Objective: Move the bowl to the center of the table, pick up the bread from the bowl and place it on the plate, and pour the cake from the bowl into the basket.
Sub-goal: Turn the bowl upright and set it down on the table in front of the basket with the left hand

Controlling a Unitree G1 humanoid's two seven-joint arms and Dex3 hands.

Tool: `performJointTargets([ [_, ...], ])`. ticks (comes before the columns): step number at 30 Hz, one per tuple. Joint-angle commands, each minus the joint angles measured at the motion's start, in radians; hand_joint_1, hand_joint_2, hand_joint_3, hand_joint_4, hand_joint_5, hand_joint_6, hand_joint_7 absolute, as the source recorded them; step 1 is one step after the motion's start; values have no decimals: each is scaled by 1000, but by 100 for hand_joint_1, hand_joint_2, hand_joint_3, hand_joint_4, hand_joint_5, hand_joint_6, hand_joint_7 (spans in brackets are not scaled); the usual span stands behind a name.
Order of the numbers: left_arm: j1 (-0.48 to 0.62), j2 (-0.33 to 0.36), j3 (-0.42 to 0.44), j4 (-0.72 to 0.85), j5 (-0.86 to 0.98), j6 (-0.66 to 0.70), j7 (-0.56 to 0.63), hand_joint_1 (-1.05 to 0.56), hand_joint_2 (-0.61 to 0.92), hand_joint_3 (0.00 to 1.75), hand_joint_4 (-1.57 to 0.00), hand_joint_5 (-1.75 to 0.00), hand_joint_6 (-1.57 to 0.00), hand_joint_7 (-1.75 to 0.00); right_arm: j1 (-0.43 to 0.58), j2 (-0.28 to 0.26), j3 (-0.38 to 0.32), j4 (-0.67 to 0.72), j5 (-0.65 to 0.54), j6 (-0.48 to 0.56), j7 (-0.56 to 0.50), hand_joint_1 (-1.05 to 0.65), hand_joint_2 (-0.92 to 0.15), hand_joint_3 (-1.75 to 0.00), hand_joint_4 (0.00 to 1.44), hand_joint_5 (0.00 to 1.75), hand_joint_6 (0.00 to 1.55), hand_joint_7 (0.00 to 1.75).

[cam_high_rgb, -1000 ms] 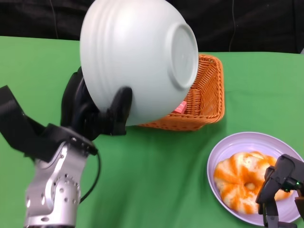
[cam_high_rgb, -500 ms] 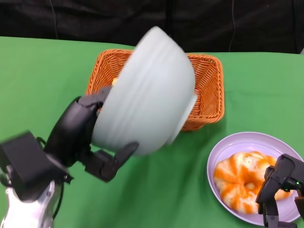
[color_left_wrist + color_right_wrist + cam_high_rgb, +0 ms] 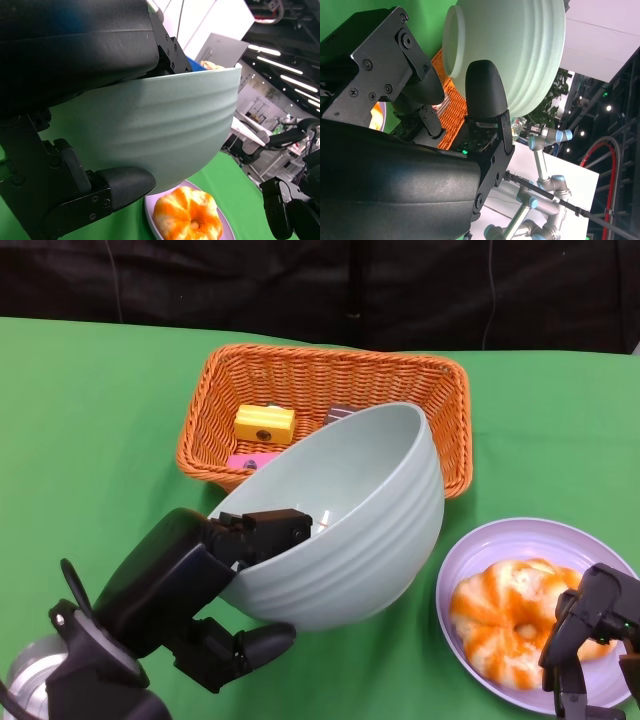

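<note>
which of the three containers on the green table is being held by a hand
The pale green ribbed bowl, gripped at its rim by the left hand. The orange wicker basket and lilac plate rest untouched on the cloth.

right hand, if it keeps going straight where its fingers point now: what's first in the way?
Probably the bread. In the head view the right hand sits at the near edge of the plate, fingers aimed over it toward the bread. The bowl, gripped by the left hand, lies farther along; depth unclear.

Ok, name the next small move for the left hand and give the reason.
Probably lower the bowl to the green table and let go. The left hand holds it tilted and looking empty, cakes lie in the basket, bread is on the plate.
</note>
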Motion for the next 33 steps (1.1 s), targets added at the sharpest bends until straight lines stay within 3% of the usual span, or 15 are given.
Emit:
performJointTargets([
  [1, 17, 53, 16, -13, 160, -99, 100, -25, 16, 167, -102, -175, -82, -175, 2, -10, -2, -6, 2, 0, -2, 11, -31, -166, 91, 175, 77, 162],
  [6, 32, 107, 21, -12, 390, -179, 247, -24, 19, 156, -102, -175, -80, -175, 4, -10, -1, -13, -6, 9, -4, 11, -33, -164, 90, 175, 77, 162],
  [12, 42, 177, 1, -17, 647, -194, 436, -24, 27, 123, -101, -175, -78, -175, 9, -9, -1, -22, -7, 16, -5, 11, -35, -163, 90, 175, 77, 162],
  [17, 53, 215, -42, 10, 772, -156, 557, -25, 27, 119, -101, -175, -77, -174, 10, -12, -1, -22, -2, 18, -1, 11, -36, -162, 91, 175, 77, 162],
  [23, 18, 273, -129, 98, 884, -123, 717, -27, 28, 118, -102, -175, -87, -148, 7, -11, -3, -24, -6, 18, -4, 11, -36, -161, 90, 175, 76, 162],
  [24, 12, 281, -145, 111, 902, -113, 740, -28, 34, 104, -102, -175, -93, -130, 7, -11, -3, -24, -7, 18, -4, 11, -36, -161, 90, 175, 76, 162],
  [28, -7, 310, -197, 137, 938, -70, 790, -30, 44, 82, -103, -175, -102, -103, 8, -11, -1, -25, -1, 22, -3, 11, -36, -162, 91, 175, 76, 162],
  [31, -18, 322, -235, 165, 950, -25, 782, -30, 46, 80, -103, -175, -103, -101, 7, -11, 1, -24, -2, 25, -3, 11, -36, -162, 91, 175, 76, 163],
  [33, -19, 319, -265, 186, 970, 53, 684, -33, 64, 54, -97, -175, -92, -115, 5, -10, 1, -24, -6, 28, -4, 12, -36, -162, 92, 175, 76, 163],
])
